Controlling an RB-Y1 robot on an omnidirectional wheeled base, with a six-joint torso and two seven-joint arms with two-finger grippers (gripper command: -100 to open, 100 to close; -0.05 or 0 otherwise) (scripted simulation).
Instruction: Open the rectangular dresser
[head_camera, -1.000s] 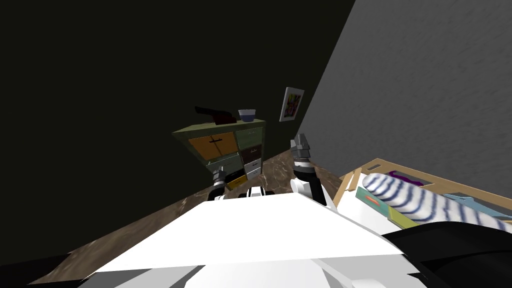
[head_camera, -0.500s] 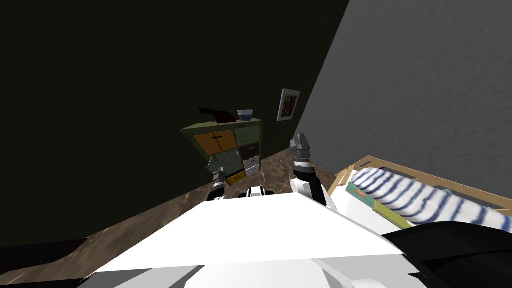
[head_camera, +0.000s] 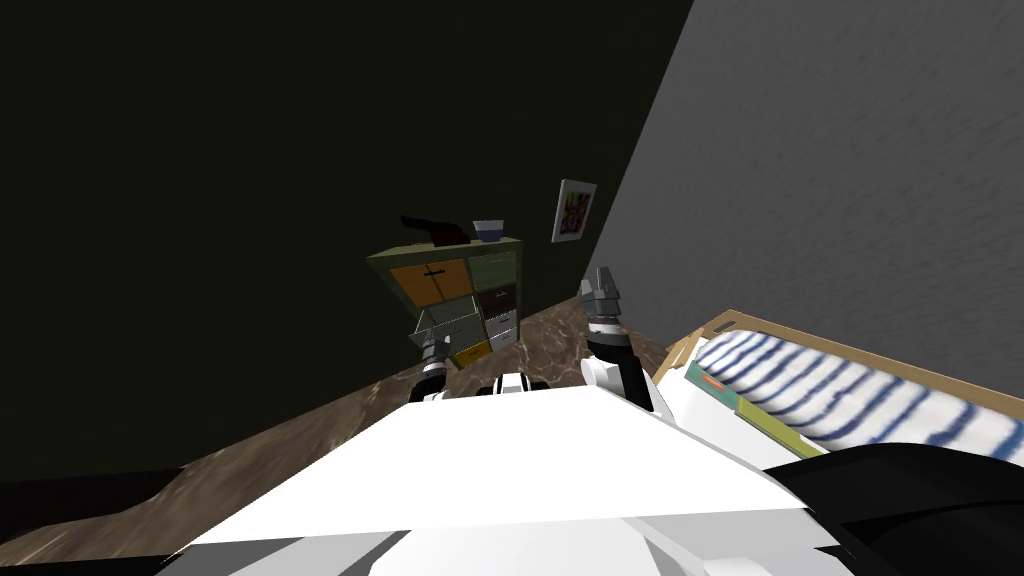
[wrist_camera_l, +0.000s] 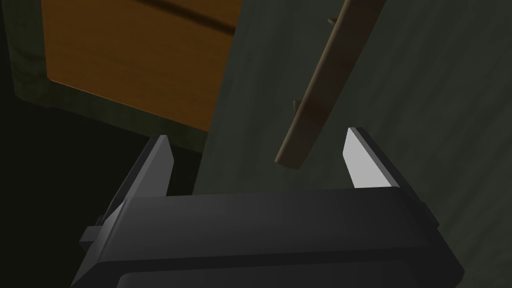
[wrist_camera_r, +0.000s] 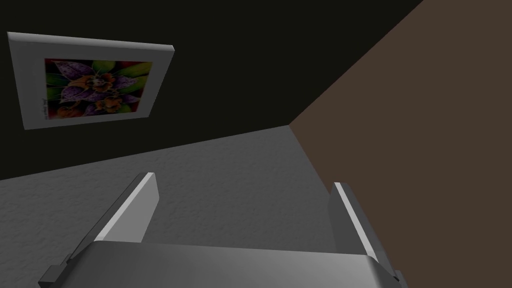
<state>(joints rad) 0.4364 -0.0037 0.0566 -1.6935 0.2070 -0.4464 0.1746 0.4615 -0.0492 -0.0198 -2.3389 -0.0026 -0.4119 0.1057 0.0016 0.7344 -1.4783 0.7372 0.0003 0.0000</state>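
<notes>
Dark wall on 1 side, grey wall on the other, brown patterned floor between them. Straight ahead, the rectangular dresser (head_camera: 455, 295) stands against the dark wall. It has a green frame with orange doors (head_camera: 432, 283) up top and mixed-colour drawers below. 1 pale green drawer (head_camera: 445, 322) on its left half looks pulled out a bit.

The left hand (wrist_camera_l: 257, 145) is right up at a dark green front, with its 2 fingers (wrist_camera_l: 160, 155) spread wide. The end of a brown bar handle (wrist_camera_l: 317, 90) lines up between them and touches neither. 1 of the orange doors shows just beside that front.

The right hand (head_camera: 601, 290) is raised off to the right near the grey wall, fingers spread too.

On top of the dresser sit a small bowl (head_camera: 491, 231) and a dark object (head_camera: 440, 231) I can't make out. A bed (head_camera: 700, 345) with a blue-striped white roll (head_camera: 850, 395) is low on my right.
</notes>
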